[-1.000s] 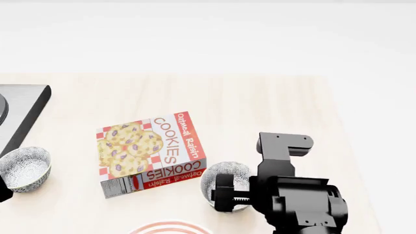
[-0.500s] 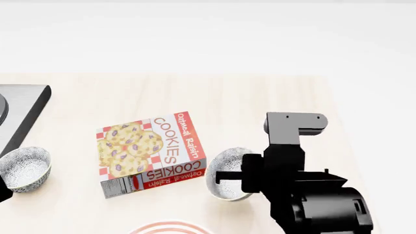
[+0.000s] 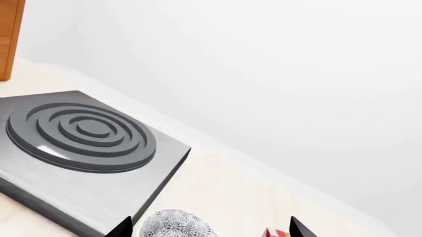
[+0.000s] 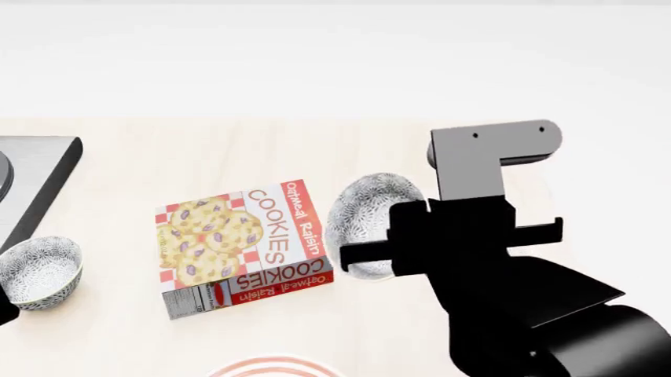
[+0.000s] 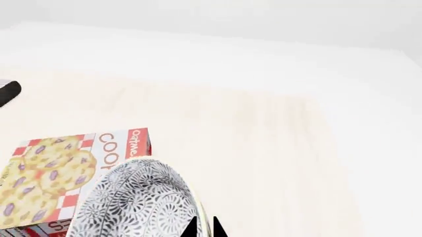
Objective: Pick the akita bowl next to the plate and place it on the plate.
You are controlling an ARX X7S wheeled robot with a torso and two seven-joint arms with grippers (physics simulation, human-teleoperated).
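Observation:
The akita bowl (image 4: 367,216), grey-black speckled outside, hangs tilted on its side above the table, just right of the cookie box. My right gripper (image 4: 353,258) is shut on its rim; in the right wrist view the two fingertips pinch the rim of the bowl (image 5: 135,202) at the right gripper (image 5: 205,229). Only the top of the plate (image 4: 275,367), with its red rings, shows at the near edge of the head view. My left gripper (image 3: 211,228) is open, with a look-alike speckled bowl (image 3: 175,224) ahead of it and apart from its fingers.
A cookie box (image 4: 243,245) lies flat mid-table, left of the held bowl. The second speckled bowl (image 4: 40,271) stands at the left, near a grey stove plate (image 4: 31,181) with rings (image 3: 86,133). A wooden edge (image 3: 10,39) rises beyond the stove.
My right gripper has risen with the akita bowl, lifting it off the table and away from me. The bowl now hangs higher, beside the box. Nothing else moved.

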